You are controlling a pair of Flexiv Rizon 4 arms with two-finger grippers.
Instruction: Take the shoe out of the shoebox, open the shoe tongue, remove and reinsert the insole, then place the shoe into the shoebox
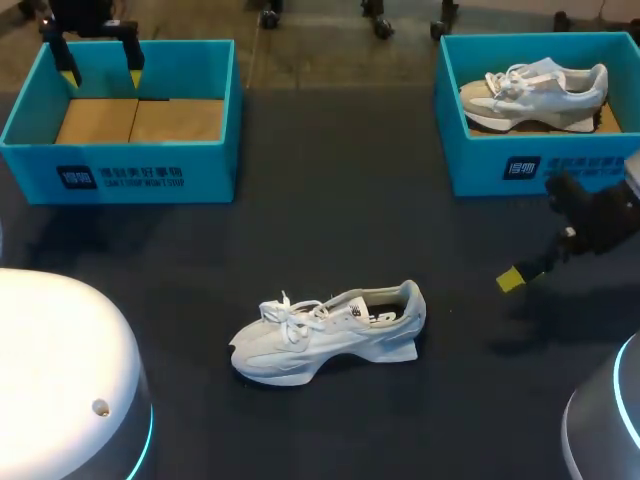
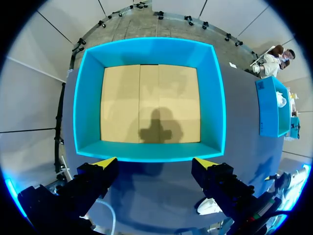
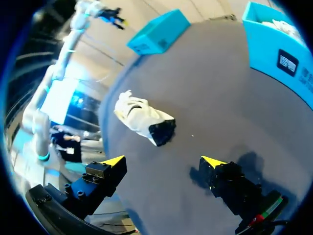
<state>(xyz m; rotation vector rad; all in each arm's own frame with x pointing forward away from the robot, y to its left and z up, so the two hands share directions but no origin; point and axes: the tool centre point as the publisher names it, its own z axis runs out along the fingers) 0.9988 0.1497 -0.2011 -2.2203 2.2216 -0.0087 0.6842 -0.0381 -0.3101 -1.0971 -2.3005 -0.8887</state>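
Lying on its sole in the middle of the dark worktop [image 1: 330, 210] is the pale shoe [image 1: 330, 330]. It is already out of its box, with its toe toward my left and its heel toward my right. It looks light. The top is soft cloth and will likely squash, while the thick sole looks stiffer. The laces [image 1: 290, 312] are loose and could catch on a finger. I think the best place to hold it is across the heel or the sides of the sole. That keeps the tongue and the insole free to pull. The opening looks dark inside, so I cannot tell how the insole sits.

The right hand [image 3: 164, 161] is near the shoe, off past its heel and low over the worktop. Its fingers are spread wide and hold nothing.

The left hand [image 2: 155, 162] is well away from the shoe, far beyond its toe, hanging over the empty box [image 1: 120, 160]. It is wide open too, with nothing in it.

The second box [image 1: 535, 165] stands far beyond the shoe's heel and holds another shoe [image 1: 535, 92]. Neither box is in the way of the shoe.
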